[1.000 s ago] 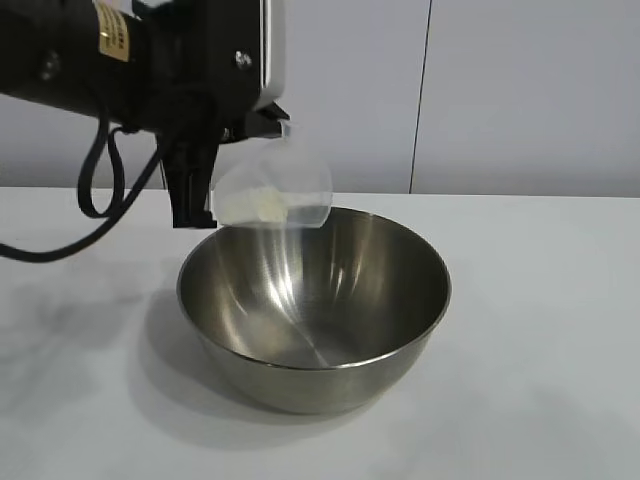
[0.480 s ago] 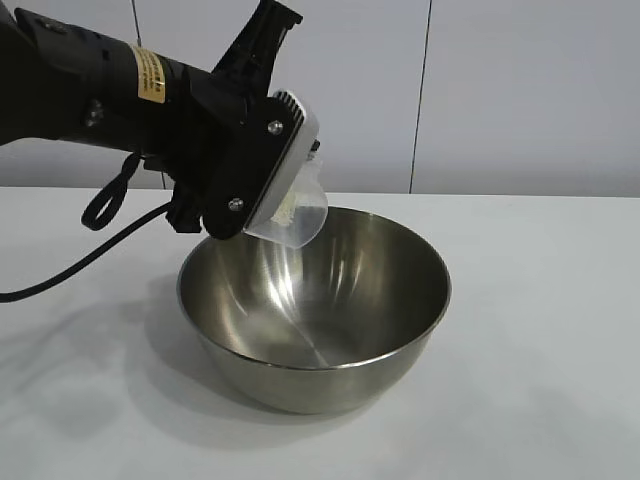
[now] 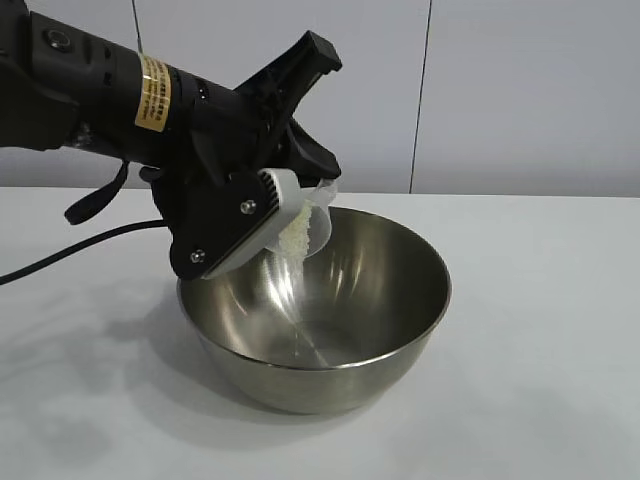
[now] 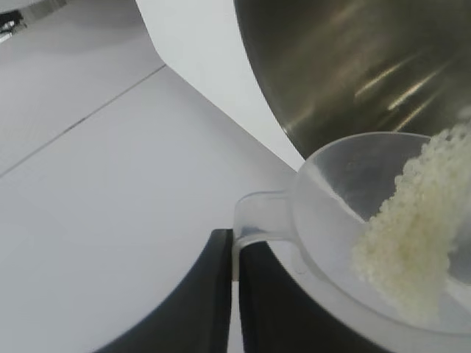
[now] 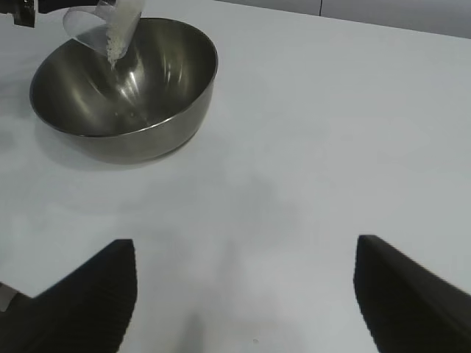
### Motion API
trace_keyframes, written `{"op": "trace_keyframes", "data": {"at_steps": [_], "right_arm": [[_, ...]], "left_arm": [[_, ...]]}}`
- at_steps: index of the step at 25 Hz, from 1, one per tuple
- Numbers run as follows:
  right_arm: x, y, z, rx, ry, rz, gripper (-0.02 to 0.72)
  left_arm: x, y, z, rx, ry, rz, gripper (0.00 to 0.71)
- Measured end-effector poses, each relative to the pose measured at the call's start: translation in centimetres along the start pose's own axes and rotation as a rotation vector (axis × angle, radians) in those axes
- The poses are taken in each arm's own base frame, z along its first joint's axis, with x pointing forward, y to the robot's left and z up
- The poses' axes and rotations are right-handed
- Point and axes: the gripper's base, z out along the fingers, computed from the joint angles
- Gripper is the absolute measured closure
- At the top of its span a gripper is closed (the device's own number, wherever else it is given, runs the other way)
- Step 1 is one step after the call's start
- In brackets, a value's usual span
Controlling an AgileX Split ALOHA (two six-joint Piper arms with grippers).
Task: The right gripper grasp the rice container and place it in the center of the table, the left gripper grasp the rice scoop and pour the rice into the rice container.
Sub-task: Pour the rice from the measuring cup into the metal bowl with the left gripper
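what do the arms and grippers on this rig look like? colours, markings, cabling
Left gripper: black, angular, two-fingered, with a whitish ribbed pad, silver screw heads on the finger plate, and a yellow label with dark print on the black arm. A black cable loops under the arm and trails across the table. Right gripper: two plain black tapered fingers; no markings visible.

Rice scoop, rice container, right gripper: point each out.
rice scoop (image 4: 324,198), left wrist view, inner wall.
rice container (image 3: 390,270), exterior view, inner wall.
right gripper (image 5: 245,294), right wrist view, midway between its open fingertips.
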Motion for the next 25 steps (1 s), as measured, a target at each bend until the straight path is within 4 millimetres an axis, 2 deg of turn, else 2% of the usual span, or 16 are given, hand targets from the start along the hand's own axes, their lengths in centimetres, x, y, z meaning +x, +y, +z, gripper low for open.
{"op": "trace_keyframes", "data": {"at_steps": [4, 9, 25], "right_arm": [[0.0, 0.0, 0.0, -0.001, 0.002, 0.0, 0.147], [0.0, 0.0, 0.0, -0.002, 0.001, 0.001, 0.147], [0.0, 0.0, 0.0, -0.003, 0.001, 0.001, 0.147]], "left_arm": [[0.8, 1.0, 0.2, -0.029, -0.01, 0.12, 0.697], [1.8, 2.0, 0.3, -0.058, 0.01, 0.165, 0.697], [0.7, 3.3, 0.6, -0.097, -0.022, 0.193, 0.698]]}}
